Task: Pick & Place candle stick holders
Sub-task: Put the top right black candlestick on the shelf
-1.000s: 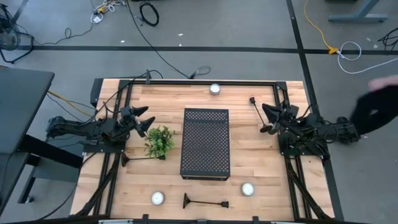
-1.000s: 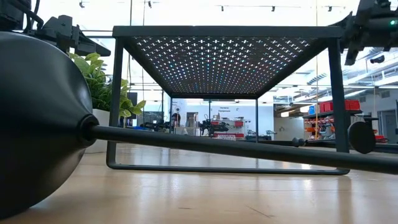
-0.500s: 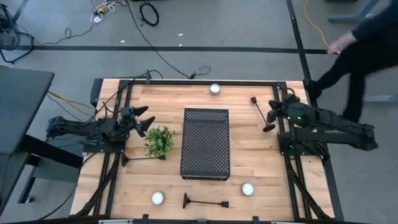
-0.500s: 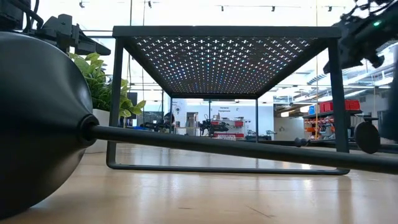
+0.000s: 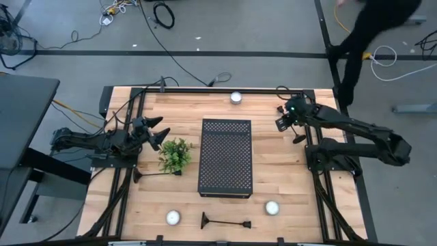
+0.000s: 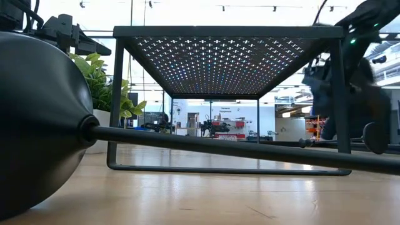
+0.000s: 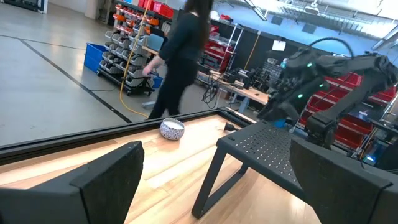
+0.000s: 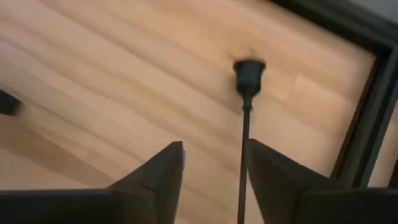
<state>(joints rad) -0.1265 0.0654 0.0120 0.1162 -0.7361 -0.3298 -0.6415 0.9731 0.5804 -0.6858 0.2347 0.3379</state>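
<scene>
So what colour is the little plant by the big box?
Green, seen best in the high view: the plant.

Right arm is extended across the table's far right part, its gripper point(image 5: 283, 120) pointed downward with the fingers point(image 8: 155, 180) parted and nothing held between them. Left arm is held raised at the table's left edge, its gripper point(image 5: 158, 135) spread open and directed toward the table's centre.
</scene>
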